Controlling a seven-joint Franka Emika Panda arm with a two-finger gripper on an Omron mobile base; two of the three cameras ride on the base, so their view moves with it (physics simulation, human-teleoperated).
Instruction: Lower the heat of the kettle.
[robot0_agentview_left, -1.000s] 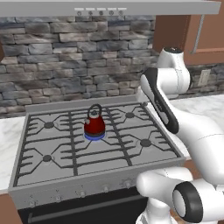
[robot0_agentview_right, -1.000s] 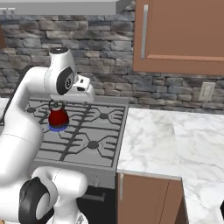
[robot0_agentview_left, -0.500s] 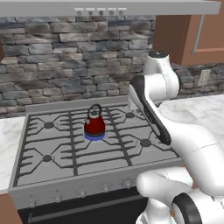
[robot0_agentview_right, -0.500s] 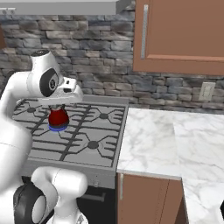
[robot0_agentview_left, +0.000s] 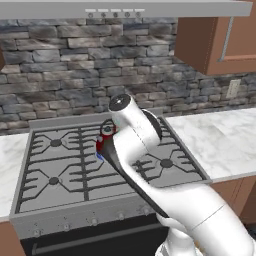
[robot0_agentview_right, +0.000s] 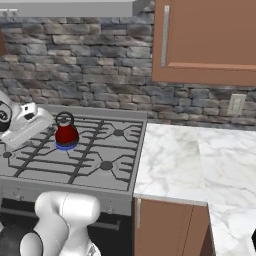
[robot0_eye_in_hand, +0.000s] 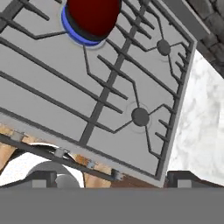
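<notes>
Your arm has swung left across the stove (robot0_agentview_left: 60, 165), now half hiding the kettle (robot0_agentview_right: 66, 135), which hasn't moved; can't tell if fingers are released or clenched.

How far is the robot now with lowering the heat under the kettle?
Early stage. The kettle sits on the stove, at the middle of the grates. The arm hangs over the cooktop, and the hand view looks down toward the front knobs. No knob is touched; reaching and turning one is left.

Even bright rendered light, soft shadows; slightly pixelated, no glare
</notes>
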